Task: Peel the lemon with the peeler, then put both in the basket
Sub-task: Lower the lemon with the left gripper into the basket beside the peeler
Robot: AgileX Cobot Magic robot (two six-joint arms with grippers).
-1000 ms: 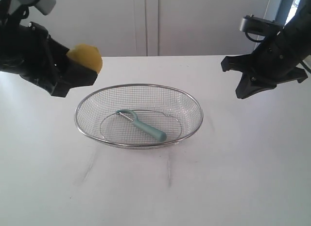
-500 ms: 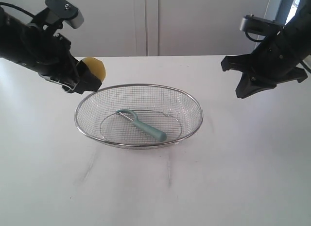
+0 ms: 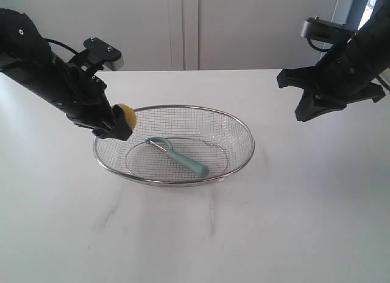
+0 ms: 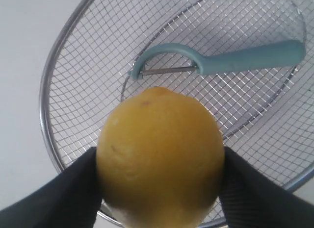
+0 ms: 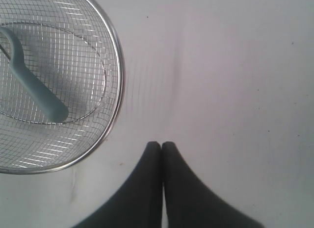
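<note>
Your left hand is gripping the lemon. Its two dark fingers are spread wide and press against opposite sides of the fruit, which fills the whole gap between them. The side of the lemon you can see is smooth yellow skin, with a slight nub at the end pointing away from the wrist.

You are holding the lemon off the counter, at the left end of the basket as the exterior view shows it. It hangs over the rim there, with wire mesh underneath it in the left wrist view. You cannot tell from these views whether the lemon or the fingers touch the rim.

The peeler lies flat on the mesh floor inside the basket. Its curved head and metal blade are turned toward the end where the lemon hangs, and its teal handle runs away toward the basket's front right. It is apart from the lemon and touches neither hand.

Your right hand is closed and holds nothing. Its two fingers lie pressed together along their length. It is raised above the bare counter to the right of the basket, clear of the rim and well apart from the peeler.
</note>
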